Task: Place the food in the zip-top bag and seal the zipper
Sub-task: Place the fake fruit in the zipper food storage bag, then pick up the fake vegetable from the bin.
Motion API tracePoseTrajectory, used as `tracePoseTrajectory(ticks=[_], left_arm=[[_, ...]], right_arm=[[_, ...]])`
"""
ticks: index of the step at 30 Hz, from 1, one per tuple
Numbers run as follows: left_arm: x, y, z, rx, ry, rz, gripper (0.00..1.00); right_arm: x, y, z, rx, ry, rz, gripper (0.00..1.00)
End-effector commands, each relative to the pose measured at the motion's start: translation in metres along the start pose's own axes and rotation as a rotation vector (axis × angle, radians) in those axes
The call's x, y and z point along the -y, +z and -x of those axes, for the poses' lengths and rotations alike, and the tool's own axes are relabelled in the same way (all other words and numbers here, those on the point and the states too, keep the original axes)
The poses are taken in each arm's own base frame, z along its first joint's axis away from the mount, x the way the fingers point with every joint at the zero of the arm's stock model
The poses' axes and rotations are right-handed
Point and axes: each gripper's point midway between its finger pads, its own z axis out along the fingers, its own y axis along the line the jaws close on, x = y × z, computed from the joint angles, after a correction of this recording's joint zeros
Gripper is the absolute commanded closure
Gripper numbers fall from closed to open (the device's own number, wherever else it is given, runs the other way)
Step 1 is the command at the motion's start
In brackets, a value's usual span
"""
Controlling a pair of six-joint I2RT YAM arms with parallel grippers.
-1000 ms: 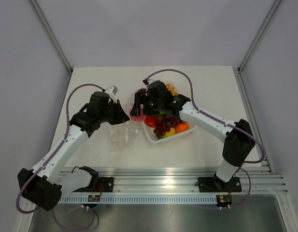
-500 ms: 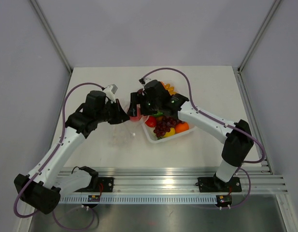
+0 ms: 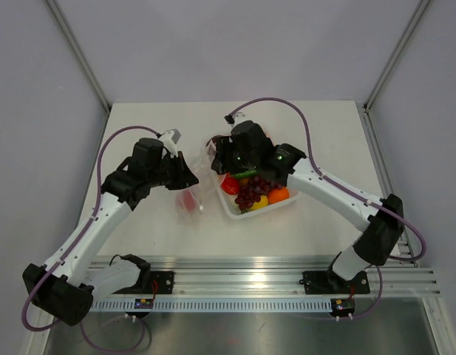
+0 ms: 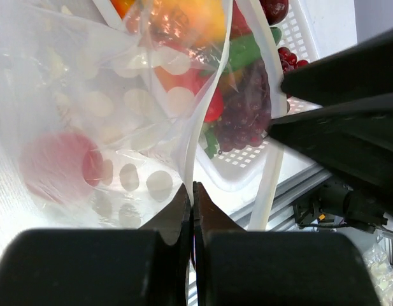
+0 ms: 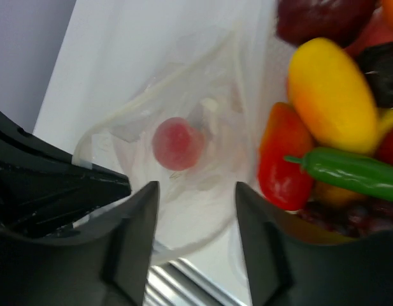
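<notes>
The clear crinkly zip-top bag [image 3: 202,200], centre-left, is clenched at its rim by the left gripper [image 4: 192,190] so its mouth gapes under the released right gripper [image 5: 196,191].

White surface [image 3: 324,133] carries a white plastic tray [image 3: 246,212] right of centre. Clear zip-top bag [image 3: 200,194] sits just left of it; lower end apparently rests on surface, contact unclear.

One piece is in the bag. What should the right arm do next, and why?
Probably move the open, empty right gripper over to the tray for another piece, perhaps the red pepper. One red piece lies in the zip-top bag, the left gripper pinches its edge open, and food remains in the tray.
</notes>
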Motion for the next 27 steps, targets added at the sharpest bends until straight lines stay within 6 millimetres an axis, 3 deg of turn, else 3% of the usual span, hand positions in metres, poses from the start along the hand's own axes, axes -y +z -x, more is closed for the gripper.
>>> tracePoseTrajectory(ticks=[1,3,5,8,10,12,17,27], left_arm=[[0.010,-0.006,0.024,0.073,0.047,-0.015,1.00],[-0.001,-0.003,0.024,0.074,0.049,0.041,1.00],[-0.016,-0.003,0.027,0.075,0.042,0.128,1.00],[-0.028,-0.005,0.031,0.093,0.037,0.197,1.00],[-0.029,-0.007,0.034,0.106,0.030,0.209,1.00],[-0.031,-0.007,0.037,0.121,0.014,0.226,1.00],[-0.034,-0.004,0.035,0.105,0.014,0.238,1.00],[-0.027,0.003,0.023,0.054,0.023,0.173,1.00]], right_arm=[[0.026,-0.036,0.030,0.172,-0.014,-0.155,0.51],[0.046,-0.040,0.029,0.179,-0.029,-0.240,0.63],[0.069,-0.042,0.027,0.174,-0.067,-0.342,0.64],[0.092,-0.038,0.022,0.135,-0.146,-0.430,0.55],[0.105,-0.031,0.019,0.105,-0.184,-0.470,0.41],[0.111,-0.025,0.020,0.079,-0.244,-0.489,0.33],[0.118,-0.013,0.024,0.046,-0.358,-0.519,0.26],[0.130,0.017,-0.007,-0.183,-0.689,-0.415,0.23]])
